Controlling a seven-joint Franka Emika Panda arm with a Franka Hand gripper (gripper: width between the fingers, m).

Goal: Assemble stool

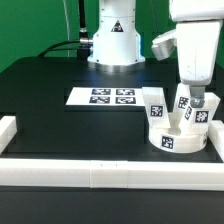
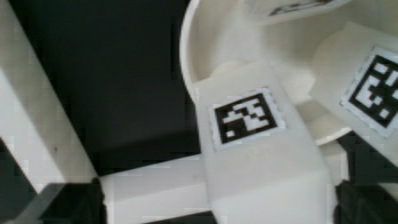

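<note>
Exterior view: near the marker board (image 1: 106, 96), the gripper (image 1: 196, 103) hangs over the round seat (image 1: 172, 138), where legs (image 1: 157, 108) lean outward. Wrist view: a tagged leg (image 2: 258, 140) fills the frame; the claw is open and holds nothing. Seemingly mid leg-fitting; next, seat it squarely.

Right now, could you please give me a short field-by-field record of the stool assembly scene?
seat: round white disc near the front corner at the exterior view's right, tags on its rim
legs: at least three tagged white legs standing up from the seat
gripper: low over the legs on the seat; jaws open
marker board: flat on the black table, apart from the stool
table edge: white bars along the front and sides
wrist view: tagged leg close up
</note>
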